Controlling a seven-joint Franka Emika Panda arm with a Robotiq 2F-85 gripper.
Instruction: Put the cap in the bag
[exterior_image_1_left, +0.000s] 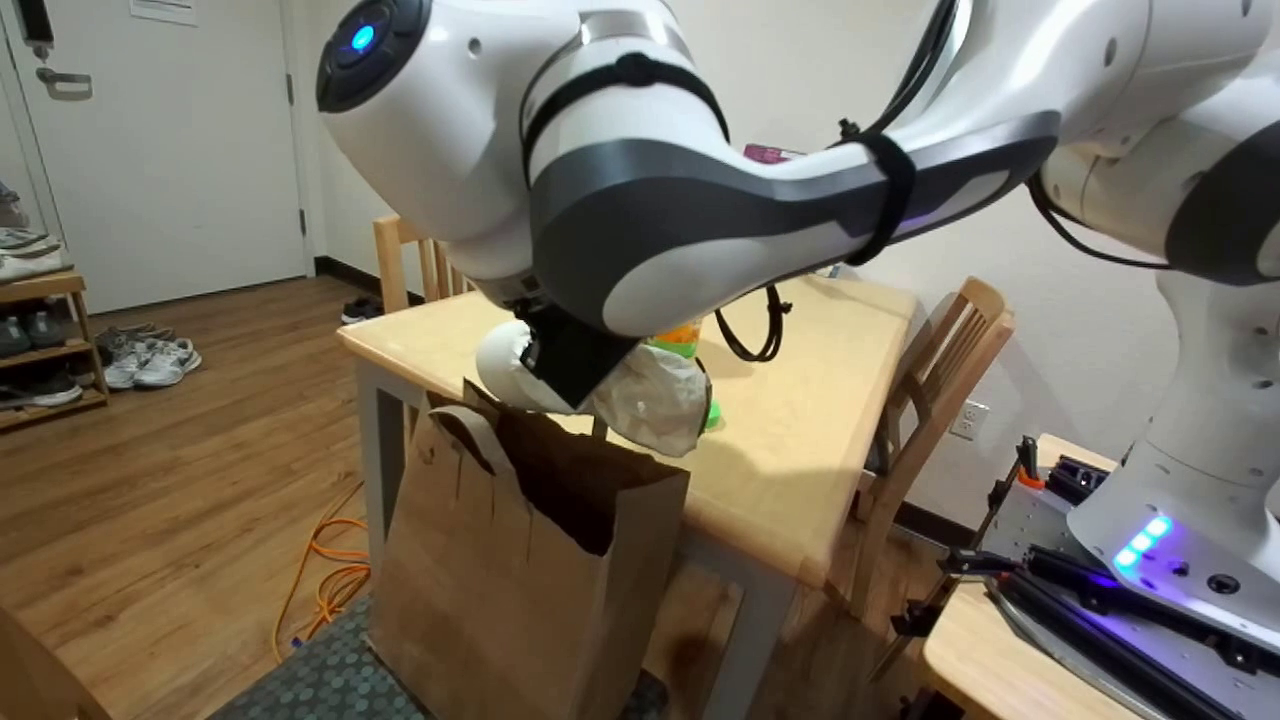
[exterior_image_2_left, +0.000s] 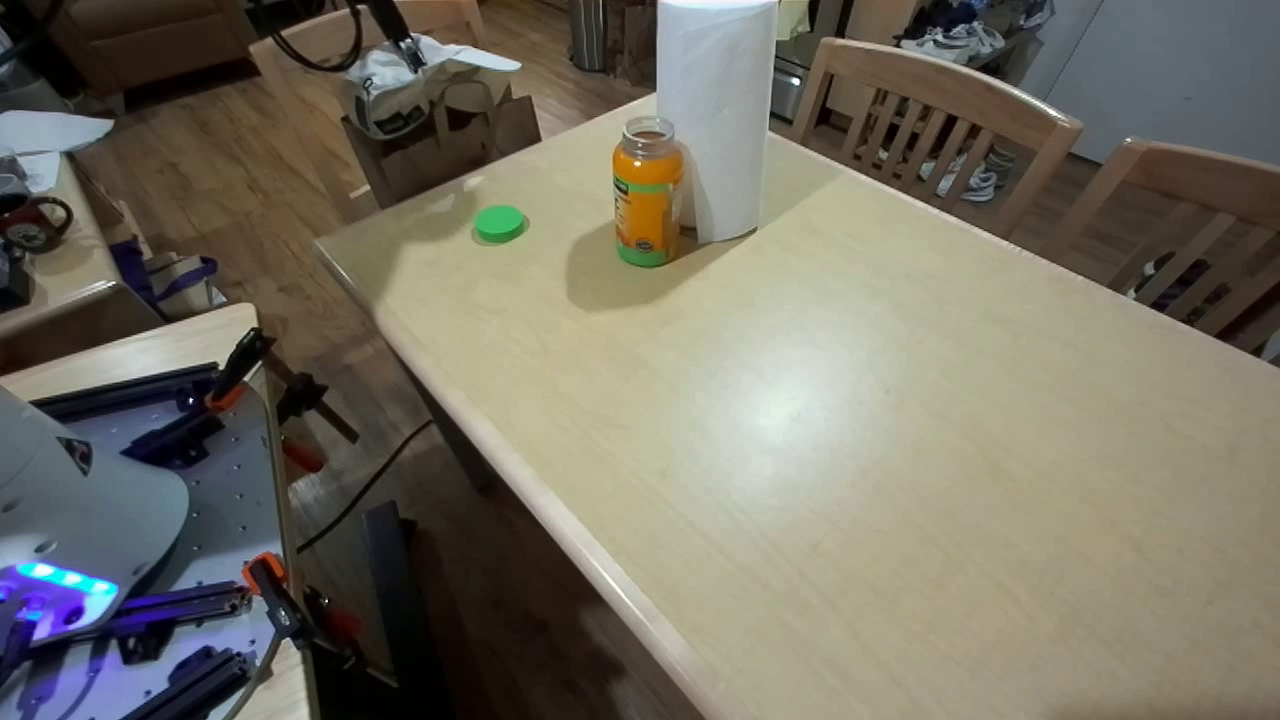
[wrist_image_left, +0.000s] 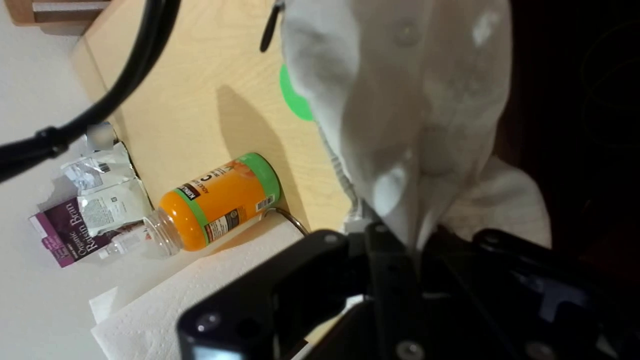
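Tool found pinching a gathered fold of the cap, an off-white cloth item, with its jaws pressed onto the fabric. Cap position: in both exterior views it hangs at the mouth of the brown paper bag; whether any of it sits below the rim cannot be told. Bag condition: standing, mouth up, handle raised, on a patterned chair seat just beside the light wood surface. On the surface, in an exterior view: 1 orange bottle, upright, neck uncovered; 1 white paper towel roll, upright, just beside it; 1 green lid, flat, near the bottle. 2 wooden chairs line the surface's edge. Wrist view records a purple Raisin Bran box behind the bottle. On the floor, in an exterior view: 1 orange cord.
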